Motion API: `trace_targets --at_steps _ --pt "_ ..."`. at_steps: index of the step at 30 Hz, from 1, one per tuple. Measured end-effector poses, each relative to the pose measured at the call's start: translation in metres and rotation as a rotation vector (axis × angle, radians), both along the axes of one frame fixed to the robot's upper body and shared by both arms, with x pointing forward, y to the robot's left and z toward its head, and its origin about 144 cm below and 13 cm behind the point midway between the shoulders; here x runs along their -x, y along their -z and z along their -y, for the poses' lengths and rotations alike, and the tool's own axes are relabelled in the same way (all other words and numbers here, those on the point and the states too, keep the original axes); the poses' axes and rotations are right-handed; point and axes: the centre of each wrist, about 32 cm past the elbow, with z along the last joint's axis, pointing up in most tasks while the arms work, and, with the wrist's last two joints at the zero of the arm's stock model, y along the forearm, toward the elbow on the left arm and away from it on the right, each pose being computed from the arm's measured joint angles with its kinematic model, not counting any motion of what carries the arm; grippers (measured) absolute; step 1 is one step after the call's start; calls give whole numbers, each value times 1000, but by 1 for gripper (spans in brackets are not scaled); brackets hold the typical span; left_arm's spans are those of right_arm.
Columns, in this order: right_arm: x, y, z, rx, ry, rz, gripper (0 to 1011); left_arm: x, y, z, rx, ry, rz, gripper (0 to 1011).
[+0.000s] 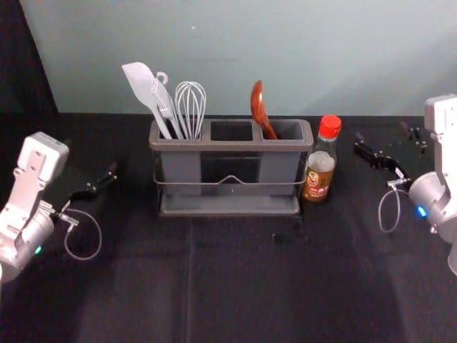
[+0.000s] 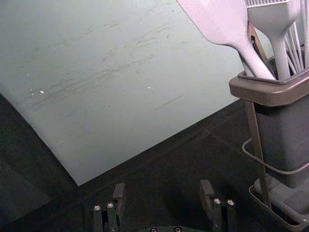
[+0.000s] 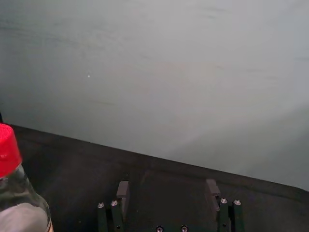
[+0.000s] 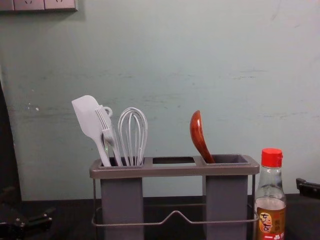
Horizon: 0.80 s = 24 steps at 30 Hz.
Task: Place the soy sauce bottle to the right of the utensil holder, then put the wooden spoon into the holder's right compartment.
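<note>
1. Standing upright just beside the utensil holder [image 1: 231, 146], on its right, the soy sauce bottle [image 1: 320, 171] looks set where the task wants it; whether they touch, I cannot tell

2. Bowl up and handle down, the wooden spoon [image 1: 258, 106] sits in the right compartment [image 4: 227, 200], tipped towards the middle, presumably because the roomy walls let a thin handle slump until something props it

3. White spatula [image 4: 88, 117], brush [image 4: 106, 129] and whisk [image 4: 133, 135] share the left compartment, which likely leaves the spoon easy to reach alone

4. Off the holder's left side, the left gripper [image 2: 162, 185] has its fingers spread around nothing; beyond the bottle, the right gripper [image 3: 167, 183] is spread and bare too, well placed to avoid knocking the glass

5. Both goals seem met, so the arms probably need only keep clear
</note>
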Motion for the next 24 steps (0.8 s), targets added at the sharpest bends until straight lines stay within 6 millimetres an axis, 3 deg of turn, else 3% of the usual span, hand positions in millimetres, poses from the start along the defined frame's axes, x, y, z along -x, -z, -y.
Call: trace_targets --at_steps 24 --pt "0 0 -1 0 2 6 1003 0 0 0 0 0 0 1000"
